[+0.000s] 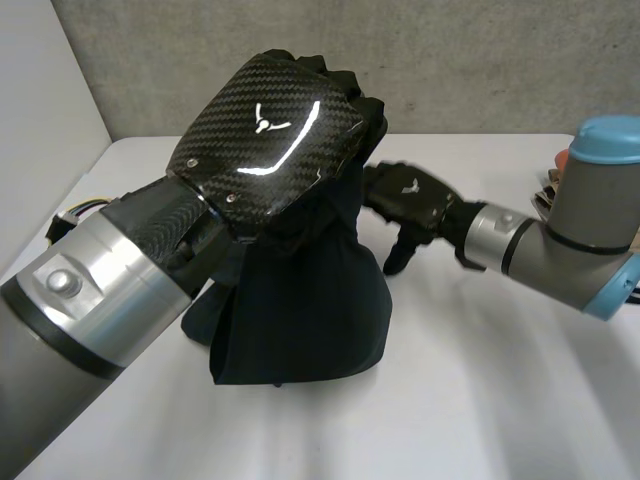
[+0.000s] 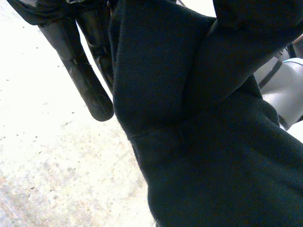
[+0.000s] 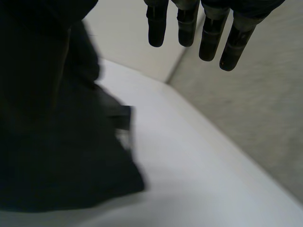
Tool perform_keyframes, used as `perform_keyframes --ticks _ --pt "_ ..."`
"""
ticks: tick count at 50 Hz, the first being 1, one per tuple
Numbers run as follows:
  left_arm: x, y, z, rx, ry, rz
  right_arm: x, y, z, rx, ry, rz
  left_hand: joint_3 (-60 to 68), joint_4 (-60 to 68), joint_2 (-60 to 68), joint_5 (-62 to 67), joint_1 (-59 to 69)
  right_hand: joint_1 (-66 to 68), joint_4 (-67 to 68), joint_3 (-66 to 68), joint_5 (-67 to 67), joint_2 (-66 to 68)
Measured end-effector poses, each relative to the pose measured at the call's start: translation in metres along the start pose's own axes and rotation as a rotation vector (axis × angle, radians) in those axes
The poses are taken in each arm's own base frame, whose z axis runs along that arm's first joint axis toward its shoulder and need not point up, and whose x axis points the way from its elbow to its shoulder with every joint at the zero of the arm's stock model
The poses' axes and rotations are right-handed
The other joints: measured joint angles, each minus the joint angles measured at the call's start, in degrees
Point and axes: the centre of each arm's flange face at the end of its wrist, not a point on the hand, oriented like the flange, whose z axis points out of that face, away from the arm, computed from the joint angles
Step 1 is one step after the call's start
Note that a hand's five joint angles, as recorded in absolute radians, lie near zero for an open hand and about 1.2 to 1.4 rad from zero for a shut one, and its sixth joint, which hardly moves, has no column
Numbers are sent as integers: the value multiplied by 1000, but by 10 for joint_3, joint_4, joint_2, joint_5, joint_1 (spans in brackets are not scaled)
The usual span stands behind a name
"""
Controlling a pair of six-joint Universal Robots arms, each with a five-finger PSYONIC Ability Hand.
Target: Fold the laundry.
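A dark navy cloth (image 1: pixel 300 310) hangs from my left hand (image 1: pixel 265 140), which is raised high above the table and shut on the cloth's top end. The cloth's lower end hangs free above the white table (image 1: pixel 480 390). In the left wrist view the cloth (image 2: pixel 213 142) drapes down from the palm beside the fingers (image 2: pixel 87 80). My right hand (image 1: pixel 415 200) hovers just right of the hanging cloth, open. Its straight fingers (image 3: pixel 189 23) hold nothing, and the cloth (image 3: pixel 47 142) lies off to their side.
A grey wall runs along the table's back edge, with a white panel at its left side. A small pile of reddish and pale things (image 1: pixel 553 182) sits at the far right behind my right arm. Bare table (image 3: pixel 199 175) lies in front of the cloth.
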Motion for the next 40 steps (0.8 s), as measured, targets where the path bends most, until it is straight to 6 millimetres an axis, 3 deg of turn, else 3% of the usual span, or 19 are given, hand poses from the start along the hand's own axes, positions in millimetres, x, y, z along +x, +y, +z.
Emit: perform_keyframes --ticks 10,15,17,20,21,22,25,30,31,35,40 --pt "1 1 -3 -8 -8 -19 -52 11 2 -43 -202 59 0 0 0 0 0 0 0 0 0 0" --pt "0 2 -2 -7 -11 -30 -94 9 9 -54 -294 72 0 0 0 0 0 6 2 5 2 7" --pt "-1 2 -2 -7 -13 -30 -101 10 10 -59 -307 77 0 0 0 0 0 77 67 70 67 79" --pt "-3 2 -1 -4 -18 -26 -106 10 14 -66 -299 79 0 0 0 0 0 353 392 408 360 414" --pt "-3 2 0 -3 -19 -26 -105 10 15 -67 -291 78 0 0 0 0 0 353 392 408 360 414" --pt "-4 2 1 -1 -22 -23 -103 9 18 -71 -266 75 0 0 0 0 0 422 514 514 479 529" --pt "-7 2 3 7 -34 -15 -90 5 23 -81 -170 63 0 0 0 0 0 445 543 536 511 545" --pt "-21 7 12 23 -105 7 -44 -9 22 -91 105 30 0 0 0 0 0 449 544 545 518 545" --pt "-27 9 16 26 -136 13 -29 -14 16 -88 184 21 0 0 0 0 0 449 544 548 520 545" --pt "-43 19 24 20 -219 25 0 -30 -6 -78 335 -3 0 0 0 0 0 449 544 552 521 545" --pt "-57 38 33 -18 -279 23 8 -49 -43 -98 423 -53 0 0 0 0 0 449 544 552 521 545"
